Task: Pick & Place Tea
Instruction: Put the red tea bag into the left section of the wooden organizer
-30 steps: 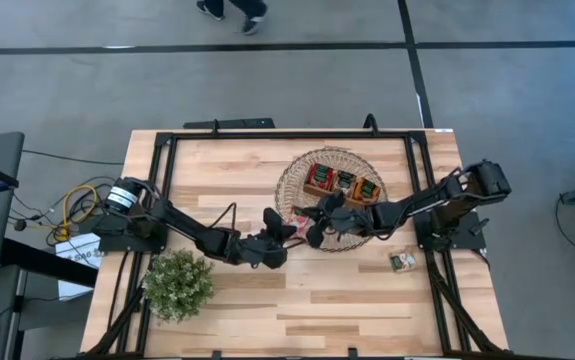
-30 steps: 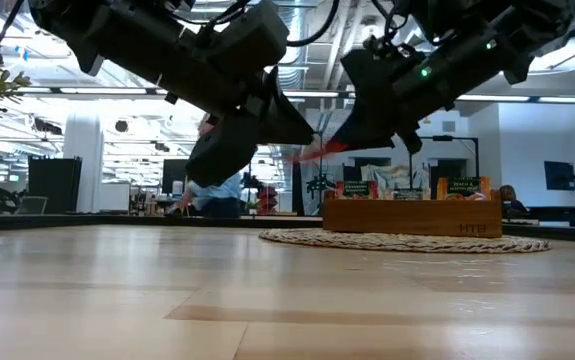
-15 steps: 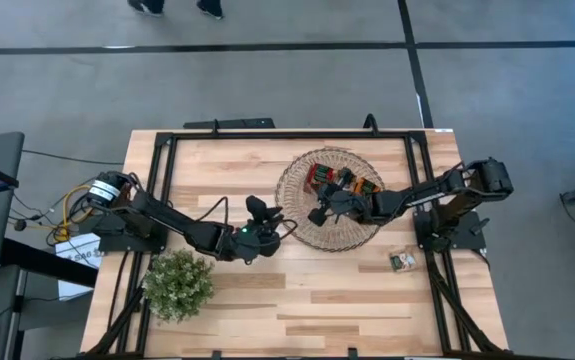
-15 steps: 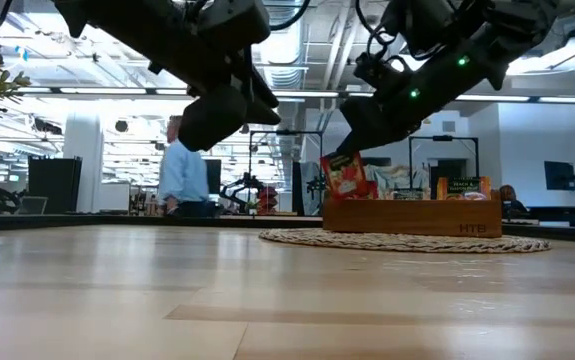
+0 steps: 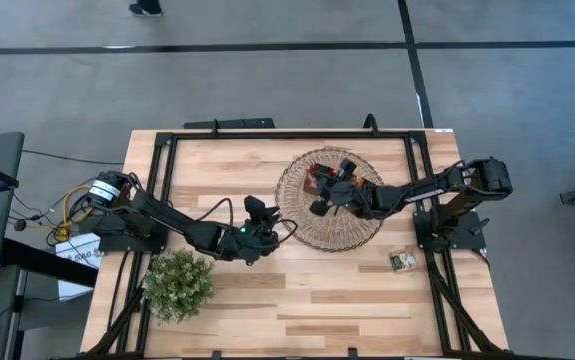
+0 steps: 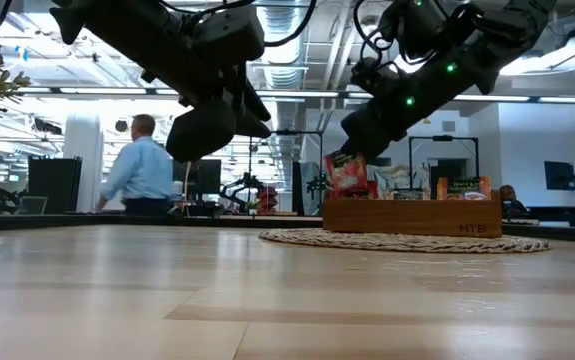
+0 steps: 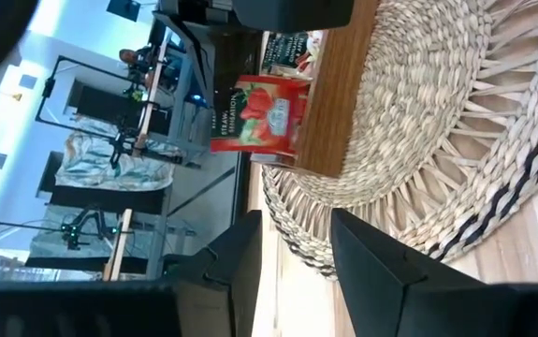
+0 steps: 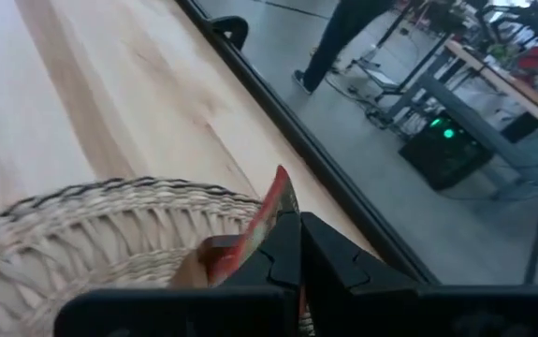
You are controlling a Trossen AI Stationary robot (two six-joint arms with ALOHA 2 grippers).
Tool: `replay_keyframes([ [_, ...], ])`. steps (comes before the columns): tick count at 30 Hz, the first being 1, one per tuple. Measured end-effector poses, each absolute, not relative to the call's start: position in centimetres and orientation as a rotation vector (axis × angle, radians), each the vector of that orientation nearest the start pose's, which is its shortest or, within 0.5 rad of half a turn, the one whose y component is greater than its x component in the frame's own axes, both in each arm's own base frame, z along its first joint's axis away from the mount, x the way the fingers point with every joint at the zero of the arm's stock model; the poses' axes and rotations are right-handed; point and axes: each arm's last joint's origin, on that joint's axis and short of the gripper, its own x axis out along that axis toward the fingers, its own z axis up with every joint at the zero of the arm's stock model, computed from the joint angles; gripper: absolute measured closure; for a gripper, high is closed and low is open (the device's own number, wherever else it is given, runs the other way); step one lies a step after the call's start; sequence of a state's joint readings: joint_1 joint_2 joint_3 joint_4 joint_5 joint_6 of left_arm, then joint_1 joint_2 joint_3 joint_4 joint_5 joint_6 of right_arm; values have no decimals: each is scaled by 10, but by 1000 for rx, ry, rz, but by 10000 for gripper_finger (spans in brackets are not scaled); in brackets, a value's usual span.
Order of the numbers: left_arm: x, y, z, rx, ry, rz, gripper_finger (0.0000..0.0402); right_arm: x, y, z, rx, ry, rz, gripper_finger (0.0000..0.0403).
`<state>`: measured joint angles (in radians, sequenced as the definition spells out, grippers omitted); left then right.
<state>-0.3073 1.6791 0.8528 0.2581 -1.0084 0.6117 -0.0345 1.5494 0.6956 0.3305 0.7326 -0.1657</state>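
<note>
A red tea sachet hangs over the woven mat at the left end of the wooden tray, with my right gripper shut on it. In the left wrist view the red tea sachet shows face-on beside the tray. More sachets stand upright in the tray. My left gripper hovers open left of the mat, nothing between its fingers. My right gripper pinches the red sachet's upper edge between its two fingers. The fingers come slanting down from the table's right. The sachet hangs upright below them, clear of the mat, close to the tray's left end.
A bushy potted plant stands near the front left. A small packet lies on the table at the right, by the right arm's base. A person walks in the room beyond the table in the low view.
The two grippers met at the red sachet over the mat's near left edge. My left gripper has since drawn back toward the table's left and risen a little. My right gripper has carried the sachet toward the tray and rolled, so the sachet now hangs upright.
</note>
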Motion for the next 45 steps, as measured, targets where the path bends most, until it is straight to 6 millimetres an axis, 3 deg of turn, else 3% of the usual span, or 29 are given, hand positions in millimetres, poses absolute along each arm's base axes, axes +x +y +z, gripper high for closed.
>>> replay_keyframes([
  [6, 321, -76, 182, 930, 665, 529, 280, 297, -30, 178, -387, 585, -723, 403],
  [12, 321, -76, 181, 930, 665, 529, 280, 297, -35, 175, -310, 583, -629, 403],
  [26, 321, -76, 181, 931, 665, 528, 280, 291, -49, 168, -238, 654, -687, 402],
  [37, 321, -76, 181, 931, 666, 528, 280, 291, -49, 168, -263, 662, -671, 327],
  [39, 321, -76, 181, 931, 666, 528, 280, 291, -48, 168, -274, 665, -664, 335],
  [43, 321, -76, 181, 932, 666, 528, 280, 293, -48, 171, -266, 632, -669, 390],
  [45, 321, -76, 181, 934, 667, 527, 280, 295, -48, 174, -240, 580, -677, 394],
])
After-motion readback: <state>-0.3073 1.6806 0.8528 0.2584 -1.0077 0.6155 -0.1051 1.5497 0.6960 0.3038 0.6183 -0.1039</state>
